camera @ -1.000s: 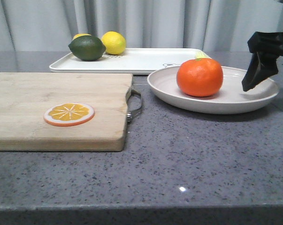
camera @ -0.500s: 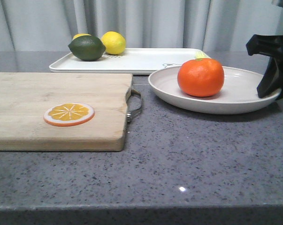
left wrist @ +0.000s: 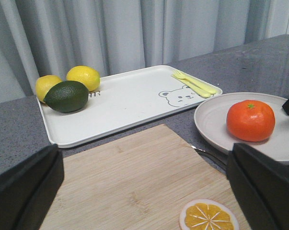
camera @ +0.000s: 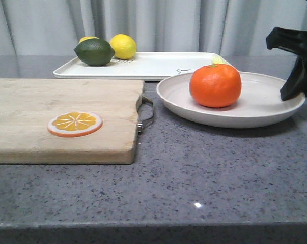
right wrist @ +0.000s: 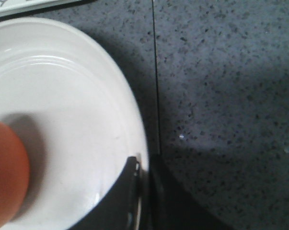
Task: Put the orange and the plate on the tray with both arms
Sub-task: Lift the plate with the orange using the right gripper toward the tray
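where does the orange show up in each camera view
Front view: the orange sits on the plate, right of centre, beside the cutting board.
Left wrist view: the orange is at the right edge, on the plate, the bear tray to its left.
Right wrist view: only a blurred sliver shows at the left edge.
Shared landmark: the plate's rim.

Glossy dimpled orange, smooth plate, wooden cutting board, speckled stone table
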Robot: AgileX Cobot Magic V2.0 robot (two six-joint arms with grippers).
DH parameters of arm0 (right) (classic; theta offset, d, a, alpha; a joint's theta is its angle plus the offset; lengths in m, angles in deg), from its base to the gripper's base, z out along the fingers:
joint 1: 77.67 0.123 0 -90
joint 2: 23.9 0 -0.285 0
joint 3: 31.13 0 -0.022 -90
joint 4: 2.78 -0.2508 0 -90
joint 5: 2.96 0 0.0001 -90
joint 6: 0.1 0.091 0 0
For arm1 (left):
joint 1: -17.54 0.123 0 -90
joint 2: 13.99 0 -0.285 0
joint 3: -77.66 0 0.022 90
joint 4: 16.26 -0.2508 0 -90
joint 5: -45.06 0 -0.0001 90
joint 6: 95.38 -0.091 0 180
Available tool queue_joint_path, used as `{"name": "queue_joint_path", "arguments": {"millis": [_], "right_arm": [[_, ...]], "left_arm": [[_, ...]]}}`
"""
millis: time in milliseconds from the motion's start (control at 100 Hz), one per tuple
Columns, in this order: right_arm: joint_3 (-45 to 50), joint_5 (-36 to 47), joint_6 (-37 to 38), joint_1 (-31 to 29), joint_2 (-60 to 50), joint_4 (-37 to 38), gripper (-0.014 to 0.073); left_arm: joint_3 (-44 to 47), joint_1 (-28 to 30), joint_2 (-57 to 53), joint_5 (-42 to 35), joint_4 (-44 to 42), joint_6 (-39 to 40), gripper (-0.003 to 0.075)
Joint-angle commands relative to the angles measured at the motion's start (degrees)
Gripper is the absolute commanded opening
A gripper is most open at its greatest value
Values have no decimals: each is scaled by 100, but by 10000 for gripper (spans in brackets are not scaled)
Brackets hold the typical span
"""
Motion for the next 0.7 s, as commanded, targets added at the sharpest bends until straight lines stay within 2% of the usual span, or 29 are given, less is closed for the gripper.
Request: {"name": "queue_joint_path", "arguments": {"millis": [0, 170, 350, 690], "right_arm": [[-133, 27, -146, -5, -360, -1, -69], [-313, -176, -146, -5, -750, -133, -69], [-1210, -756, -146, -5, -631, -137, -69], [-3306, -1109, -146, -5, 580, -421, -69]], "left_arm": [[-151, -38, -21, -215, -51, 48, 652], [-151, -38, -21, -215, -51, 48, 652], [-151, -38, -21, -215, 30, 48, 652], [-151, -38, -21, -215, 82, 48, 652]]}}
